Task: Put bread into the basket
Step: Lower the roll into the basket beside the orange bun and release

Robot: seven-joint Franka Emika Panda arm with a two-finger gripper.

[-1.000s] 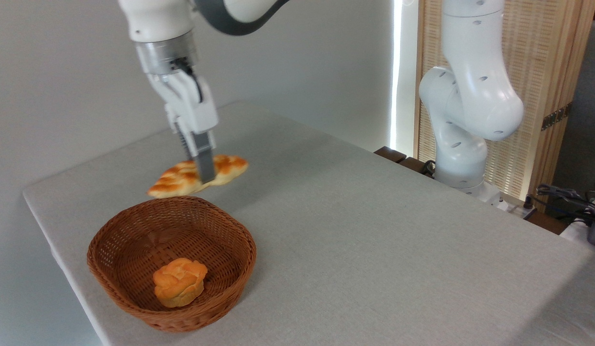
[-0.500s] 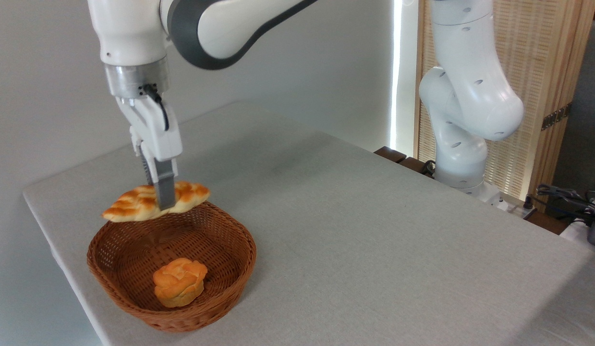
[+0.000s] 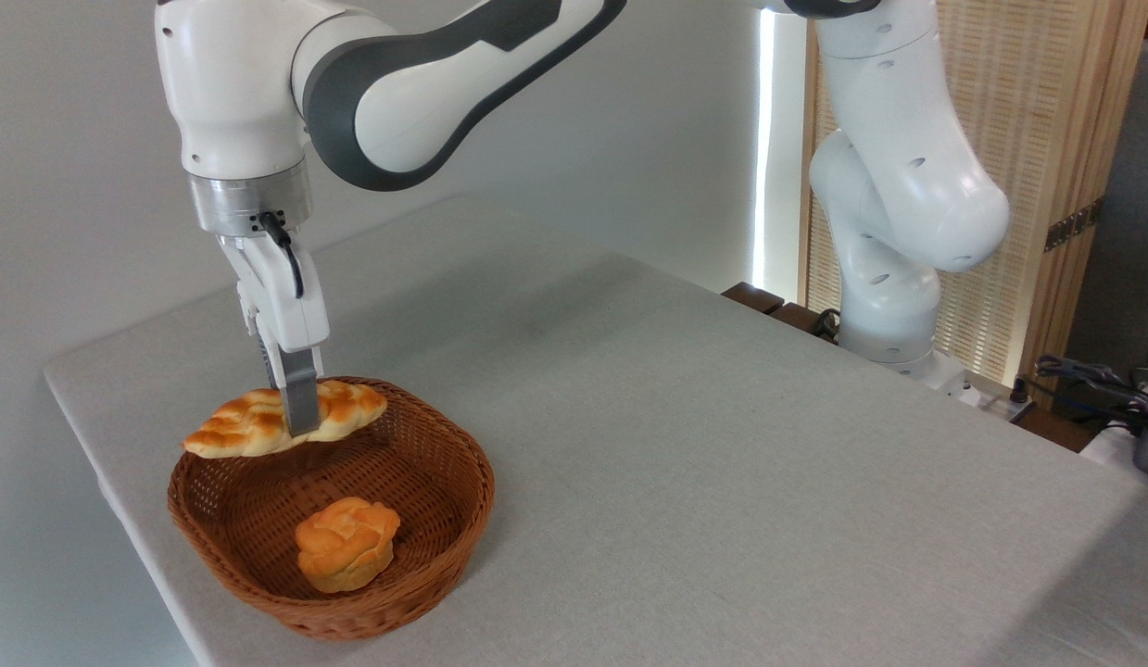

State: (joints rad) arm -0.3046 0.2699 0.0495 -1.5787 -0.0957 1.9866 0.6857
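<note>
Golden braided bread (image 3: 245,424) is up in the air, pinched across its middle by the gripper (image 3: 298,414). The jaws are clamped on the loaf, one grey finger (image 3: 300,403) crossing the front of it just right of centre, the other hidden behind. The loaf sticks out both sides of the jaws: the longer, pointed end runs left and slightly down, past the basket's back-left rim; the shorter end pokes right, w/ the browned lattice top facing up. It hangs roughly level, tilted a touch down to the left.

Below it is the basket (image 3: 444,519), brown woven wicker, round and shallow, sitting near the front-left corner of the bench (image 3: 722,445). The bread hovers over the rear part of the basket, about at rim height; can't tell if its underside touches the rim or clears it. It's not lying on the basket floor.

Inside the basket, toward the front, rests a small orange knotted bun (image 3: 345,543), well apart from the held loaf.

The arm (image 3: 425,74), white w/ dark grey bands, reaches in from the upper right, wrist pointing nearly straight down over the basket's back edge. Its base (image 3: 893,315) stands off the far right side of the bench, in front of a slatted wooden screen (image 3: 1046,139).
</note>
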